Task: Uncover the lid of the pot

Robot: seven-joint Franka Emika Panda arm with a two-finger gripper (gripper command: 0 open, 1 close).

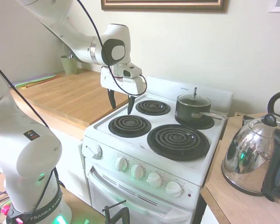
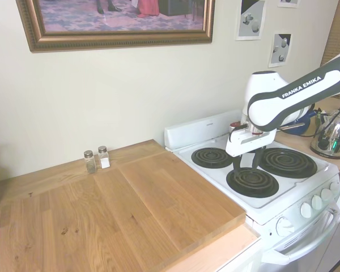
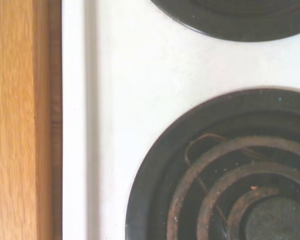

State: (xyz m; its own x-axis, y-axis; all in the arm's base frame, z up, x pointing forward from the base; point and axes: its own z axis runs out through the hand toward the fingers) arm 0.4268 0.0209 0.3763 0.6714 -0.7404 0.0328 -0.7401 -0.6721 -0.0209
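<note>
Hanging over the stove's [image 1: 130, 135] near-left coil burner [image 1: 129, 126] at centre frame in the first exterior view, the gripper [image 1: 121, 103] had its fingers spread apart and held nothing. Right of it, at the back-right burner, sat the pot [image 1: 192, 110], well apart from the gripper, the lid [image 1: 194, 99] resting on it, its knob upright. I judged the reach to be the step in hand: next, travel to the knob, descend, close the fingers around it, then lift.
</note>
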